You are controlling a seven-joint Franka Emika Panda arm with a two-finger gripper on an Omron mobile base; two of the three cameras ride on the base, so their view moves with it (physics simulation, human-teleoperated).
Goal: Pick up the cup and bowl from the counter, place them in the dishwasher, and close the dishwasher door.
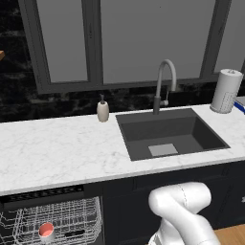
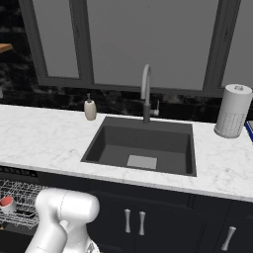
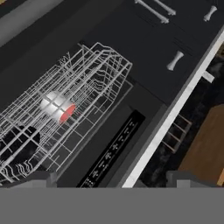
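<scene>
The cup is seen in the white wire rack of the dishwasher, pulled out below the front edge of the tabletop at its left part. In the left base view its red inside is turned toward the camera, and it stands upright, its open top facing up. In the hand view the cup is seen through the rack wires, and a dark round shape, taken to be the bowl, is seen near it in the same rack; whether the two touch cannot be told. In the right base view the cup shows at the left edge, in the rack.

The gripper is released, its two tips set wide apart at the bottom of the hand view, with nothing between them. It is held out in front of the rack and the vented strip.

On the tabletop, a soap dispenser stands near the back edge, left of the sink. A faucet rises behind the sink, and a paper towel roll stands near the right back corner.
</scene>
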